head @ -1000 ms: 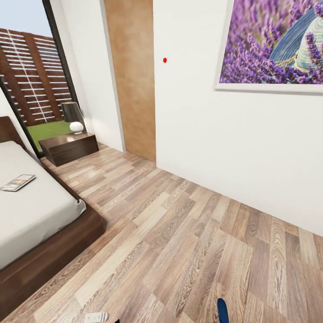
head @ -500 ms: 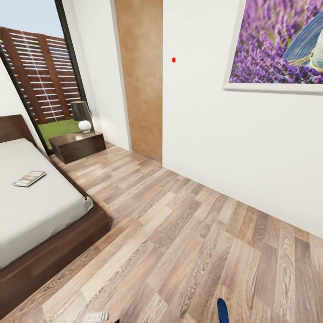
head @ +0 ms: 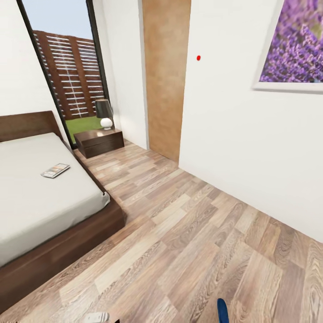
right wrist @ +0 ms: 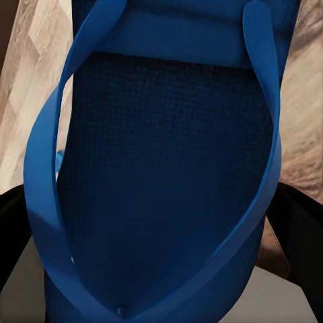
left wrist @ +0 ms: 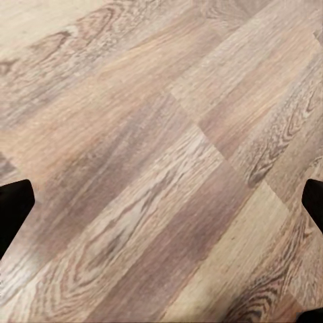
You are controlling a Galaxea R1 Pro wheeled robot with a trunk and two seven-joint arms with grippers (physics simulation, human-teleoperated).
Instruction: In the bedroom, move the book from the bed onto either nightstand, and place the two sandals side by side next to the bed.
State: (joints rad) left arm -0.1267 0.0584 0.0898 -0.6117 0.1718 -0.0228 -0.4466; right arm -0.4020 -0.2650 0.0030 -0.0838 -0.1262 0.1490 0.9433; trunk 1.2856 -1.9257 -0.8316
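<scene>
1. Sandal (right wrist: 161,168), bright blue, is seen close up in the right wrist view, held between the dark fingers of the right gripper (right wrist: 161,269); the fingers are pressed in on it from either side. Its tip is also seen at the lower edge of the head view (head: 222,310), above the wood-plank floor (head: 188,233).
2. Handling is judged as light and flexible (a textured footbed and thin straps are seen); a grip across the sole looks steadier than one on a strap, which would likely let it swing.
3. Left gripper (left wrist: 161,202): fingers are spread wide, with nothing but floor planks between them.
4. Book (head: 55,170) is noted lying flat on the mattress of the bed (head: 45,197), near the side edge. It is judged thin and light, probably best taken by an edge, since a flat cover on soft bedding offers little to pinch.
5. Nightstand (head: 99,142) stands just beyond the bed's head end, with a lamp (head: 105,114) on it; free top is left beside the lamp.
</scene>
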